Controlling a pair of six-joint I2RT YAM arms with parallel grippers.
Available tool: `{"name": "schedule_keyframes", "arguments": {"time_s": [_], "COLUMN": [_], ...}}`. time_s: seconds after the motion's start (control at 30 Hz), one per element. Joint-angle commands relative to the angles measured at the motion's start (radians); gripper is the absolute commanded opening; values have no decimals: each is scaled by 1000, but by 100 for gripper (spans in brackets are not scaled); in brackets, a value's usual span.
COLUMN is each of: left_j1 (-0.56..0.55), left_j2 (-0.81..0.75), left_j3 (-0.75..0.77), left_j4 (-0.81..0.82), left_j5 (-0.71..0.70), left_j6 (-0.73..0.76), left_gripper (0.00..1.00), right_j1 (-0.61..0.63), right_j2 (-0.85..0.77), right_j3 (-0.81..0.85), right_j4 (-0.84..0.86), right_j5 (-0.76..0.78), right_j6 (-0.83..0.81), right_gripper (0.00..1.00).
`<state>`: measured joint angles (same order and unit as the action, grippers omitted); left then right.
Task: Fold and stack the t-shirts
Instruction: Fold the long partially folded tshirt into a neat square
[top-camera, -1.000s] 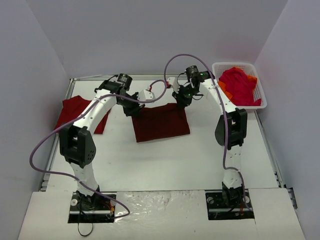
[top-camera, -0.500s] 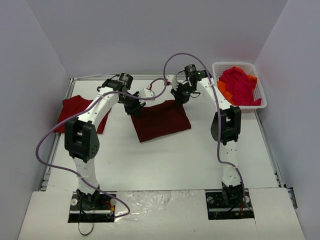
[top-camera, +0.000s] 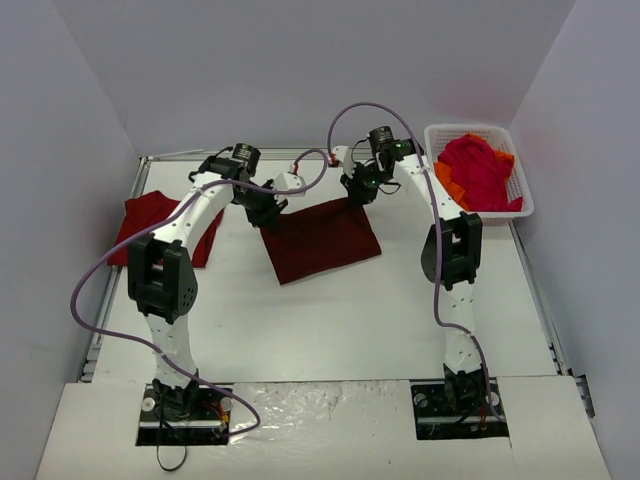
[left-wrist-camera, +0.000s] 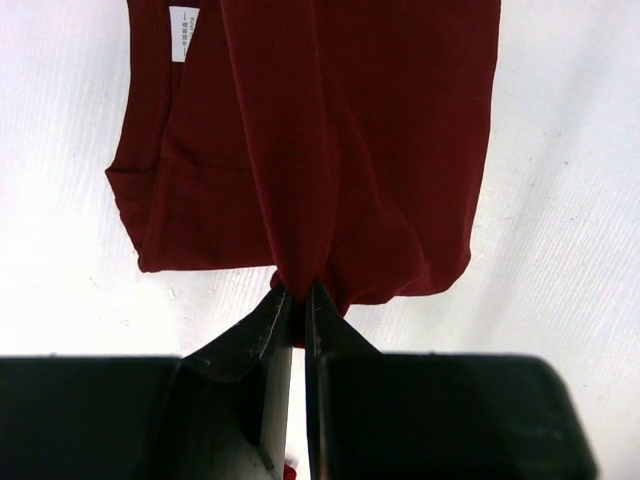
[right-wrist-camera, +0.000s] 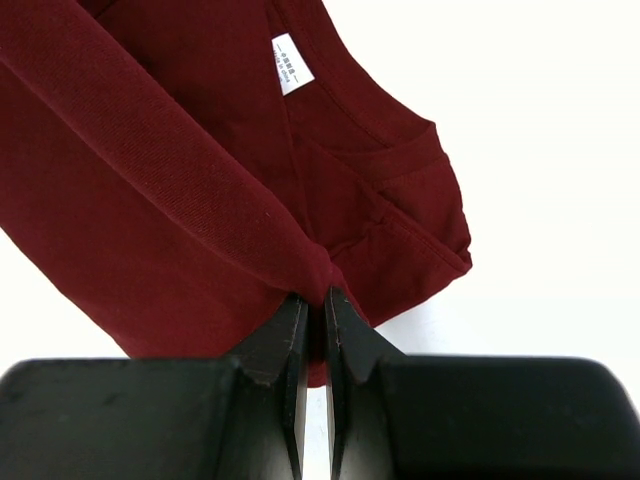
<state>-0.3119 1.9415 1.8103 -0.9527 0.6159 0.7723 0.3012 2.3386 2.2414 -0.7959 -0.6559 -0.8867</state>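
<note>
Lying at upper centre of the overhead frame, a dark maroon cloth t-shirt (top-camera: 322, 238) is clamped at its far corners by the closed left gripper (left-wrist-camera: 297, 300) and the closed right gripper (right-wrist-camera: 312, 305). A small white label (right-wrist-camera: 292, 63) is seen near the top of both wrist frames, its print too small to be read. A brighter red t-shirt (top-camera: 145, 220) is spread at left, and crimson and orange t-shirts (top-camera: 478, 170) are heaped in a white plastic lattice basket (top-camera: 470, 128) at upper right.

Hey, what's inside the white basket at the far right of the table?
A crumpled crimson t-shirt fills the white basket, with orange cloth peeking out at its edges. Whatever lies beneath the heap is covered.
</note>
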Motion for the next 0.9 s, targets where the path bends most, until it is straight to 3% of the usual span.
{"name": "schedule_keyframes", "arguments": {"time_s": [0.0,0.87], "left_j1": [11,60], "left_j2": [-18,48], "left_j3": [46,23], "left_j4": [-3,113], "left_j5": [35,-38], "left_j6": [-13,-120], "left_gripper": [2,2], "right_j1": [-10,49], "right_j2": [-33,228], "right_j3": [47,276], "right_j4": [-6,81], "right_j5": [-37,-48], "right_j6": [8,66], "right_gripper": [0,0]}}
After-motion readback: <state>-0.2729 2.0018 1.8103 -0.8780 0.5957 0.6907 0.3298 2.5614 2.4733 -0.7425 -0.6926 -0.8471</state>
